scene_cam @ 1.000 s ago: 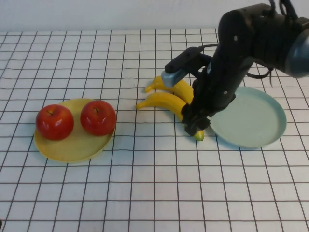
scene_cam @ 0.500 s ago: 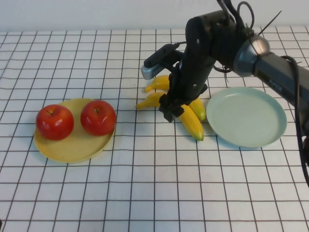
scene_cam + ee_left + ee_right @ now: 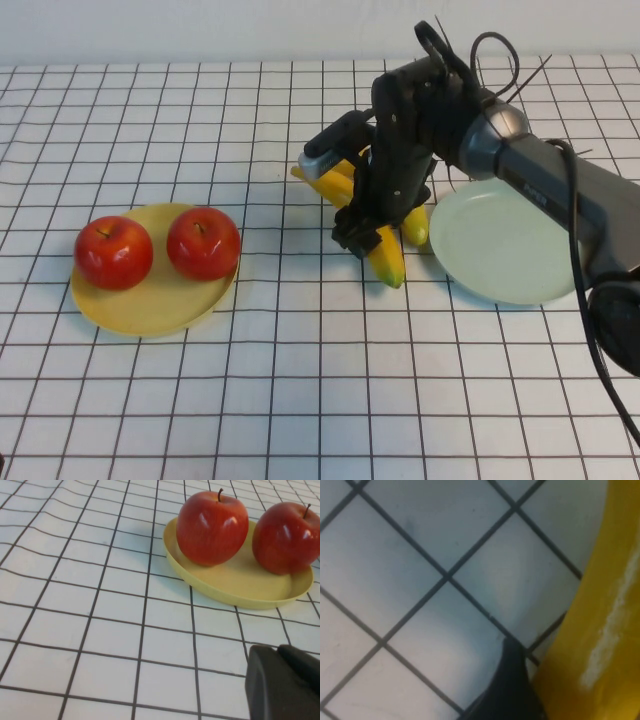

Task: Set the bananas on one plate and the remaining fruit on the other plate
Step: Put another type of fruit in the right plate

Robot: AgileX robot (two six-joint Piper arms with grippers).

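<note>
Closing on banana [image 3: 385, 257] lengthwise toward camera, right tool [image 3: 352, 238], left tool [image 3: 282, 682] near apples [image 3: 212, 522].

Right arm reaches in from the right, bent steeply down; right hand [image 3: 357, 236] low at centre; left hand [image 3: 282, 682] low, near left.

Two red apples [image 3: 113, 252] [image 3: 203, 243], both on one yellow plate [image 3: 150, 300] at nine o'clock. Two bananas [image 3: 385, 258] [image 3: 415, 224] near centre. One blue-green plate [image 3: 520, 255] at three o'clock. Two grippers: right [image 3: 352, 240] at bananas, left [image 3: 282, 685] near apples.
</note>
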